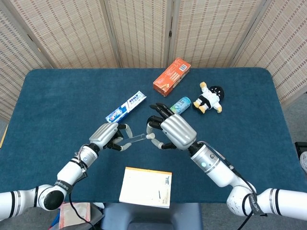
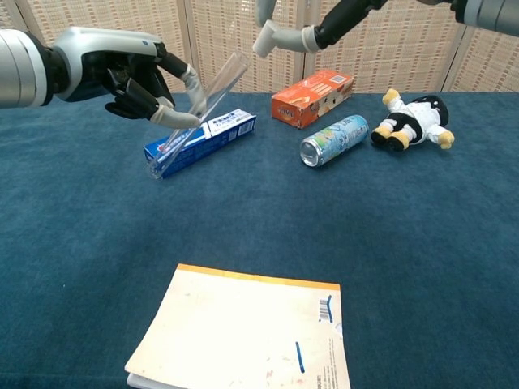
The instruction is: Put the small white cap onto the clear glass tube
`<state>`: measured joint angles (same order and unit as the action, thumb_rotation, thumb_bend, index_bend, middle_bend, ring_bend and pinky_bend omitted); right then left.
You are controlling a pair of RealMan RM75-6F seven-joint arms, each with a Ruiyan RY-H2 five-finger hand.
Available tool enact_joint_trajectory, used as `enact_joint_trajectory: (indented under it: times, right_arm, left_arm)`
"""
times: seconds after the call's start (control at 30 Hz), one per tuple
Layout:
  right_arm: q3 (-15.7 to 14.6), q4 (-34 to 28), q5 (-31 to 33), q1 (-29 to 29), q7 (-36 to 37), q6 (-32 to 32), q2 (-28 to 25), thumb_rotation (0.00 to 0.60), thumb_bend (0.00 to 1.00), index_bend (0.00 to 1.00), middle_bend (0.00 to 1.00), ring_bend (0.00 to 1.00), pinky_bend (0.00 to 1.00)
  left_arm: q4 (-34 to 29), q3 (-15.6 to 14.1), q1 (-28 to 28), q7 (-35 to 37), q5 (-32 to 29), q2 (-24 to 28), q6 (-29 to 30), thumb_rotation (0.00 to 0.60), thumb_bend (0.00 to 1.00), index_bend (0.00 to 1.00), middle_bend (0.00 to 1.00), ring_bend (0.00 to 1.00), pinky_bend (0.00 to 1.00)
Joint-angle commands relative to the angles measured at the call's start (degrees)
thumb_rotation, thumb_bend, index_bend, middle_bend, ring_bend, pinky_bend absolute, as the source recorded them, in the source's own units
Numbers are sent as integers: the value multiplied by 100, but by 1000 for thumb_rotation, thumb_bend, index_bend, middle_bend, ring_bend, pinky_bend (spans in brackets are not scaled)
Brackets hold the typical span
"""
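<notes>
My left hand point(image 1: 108, 137) point(image 2: 122, 73) grips the clear glass tube point(image 1: 138, 138) point(image 2: 199, 109) above the table. The tube is tilted, with its open end up and pointing toward my right hand. My right hand point(image 1: 173, 132) hovers just right of that end. In the chest view only parts of it and the arm show at the top. The fingertips pinch what looks like the small white cap point(image 1: 150, 136) point(image 2: 264, 37), a short gap from the tube's mouth. The cap is hard to tell from the pale fingertip pads.
On the blue table point(image 1: 57, 96) lie a toothpaste box point(image 1: 125, 107) point(image 2: 201, 138), an orange carton point(image 1: 171, 76) point(image 2: 312, 97), a can on its side point(image 1: 181, 104) point(image 2: 334, 139) and a plush toy point(image 1: 209, 98) point(image 2: 412, 121). A notepad point(image 1: 145, 187) point(image 2: 243, 332) sits at the near edge.
</notes>
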<state>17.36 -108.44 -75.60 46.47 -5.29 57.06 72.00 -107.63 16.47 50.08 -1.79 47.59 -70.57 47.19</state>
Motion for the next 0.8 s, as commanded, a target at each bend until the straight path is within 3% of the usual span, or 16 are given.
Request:
enact_joint_trajectory:
  times: [0.03, 0.8]
  right_arm:
    - [8, 14, 24, 25, -1, 2, 29, 600, 506, 725, 347, 52, 0]
    - [-71, 76, 101, 106, 29, 0, 74, 600, 512, 725, 347, 53, 0]
  left_arm:
    - [-4, -1, 17, 11, 3, -18, 8, 600, 392, 560, 1000, 967, 962]
    - [29, -66, 139, 42, -55, -49, 18, 600, 392, 558, 1000, 967, 962]
